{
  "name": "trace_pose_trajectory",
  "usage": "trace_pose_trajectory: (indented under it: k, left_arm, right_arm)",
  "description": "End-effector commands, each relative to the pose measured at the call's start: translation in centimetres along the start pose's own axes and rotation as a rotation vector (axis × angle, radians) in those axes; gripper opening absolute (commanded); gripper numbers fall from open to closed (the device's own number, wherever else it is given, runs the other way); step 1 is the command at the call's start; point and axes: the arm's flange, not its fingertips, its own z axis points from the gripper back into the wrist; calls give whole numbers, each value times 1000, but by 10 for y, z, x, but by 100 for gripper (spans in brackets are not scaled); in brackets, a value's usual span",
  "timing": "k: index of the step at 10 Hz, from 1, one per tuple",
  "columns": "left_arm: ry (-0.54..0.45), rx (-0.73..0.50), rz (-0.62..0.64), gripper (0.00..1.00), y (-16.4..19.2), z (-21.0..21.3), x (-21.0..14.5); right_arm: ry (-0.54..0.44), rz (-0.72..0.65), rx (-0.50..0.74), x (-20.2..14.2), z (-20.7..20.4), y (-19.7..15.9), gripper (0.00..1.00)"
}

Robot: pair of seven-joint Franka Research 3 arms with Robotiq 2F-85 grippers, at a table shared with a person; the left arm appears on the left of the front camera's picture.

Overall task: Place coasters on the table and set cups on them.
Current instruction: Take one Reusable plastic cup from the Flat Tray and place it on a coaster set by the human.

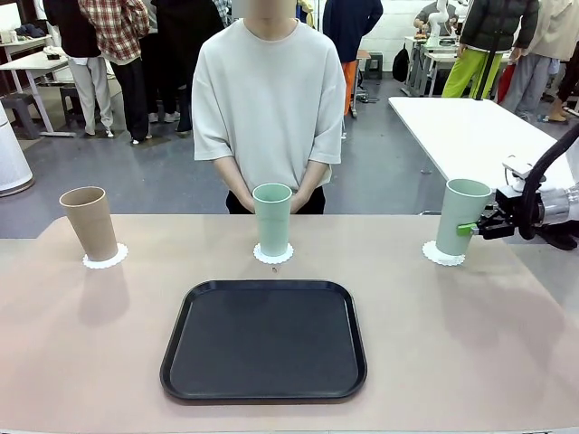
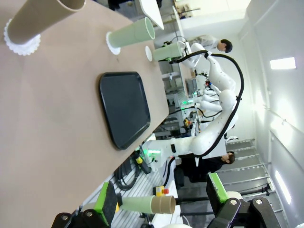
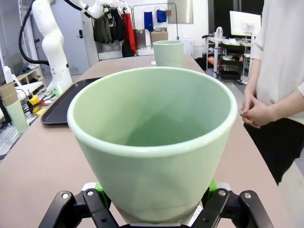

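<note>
Closest to the camera lies the black tray point(image 1: 264, 339) on the table point(image 1: 81, 353), well to the left of the right gripper point(image 1: 472, 229). That gripper is clamped around a green cup point(image 1: 461, 215) just above a coaster point(image 1: 442, 255). Farther left stand another green cup point(image 1: 272, 220) and a brown cup point(image 1: 89, 222), each on its coaster. The left gripper point(image 2: 161, 202) hangs with fingers spread wide, holding nothing.
</note>
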Motion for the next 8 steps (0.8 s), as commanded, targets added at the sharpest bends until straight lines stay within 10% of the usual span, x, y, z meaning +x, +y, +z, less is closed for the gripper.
trace_pose_trajectory:
  k: [1,8]
  left_arm:
    - [-12,-14,-10,100,-2,1,-1]
    - [-12,-14,-10,100,-2,1,-1]
  right_arm:
    - [-26,9,-2,-3,1,-17,85]
    - [12,-20,0,-17,1,-23,85]
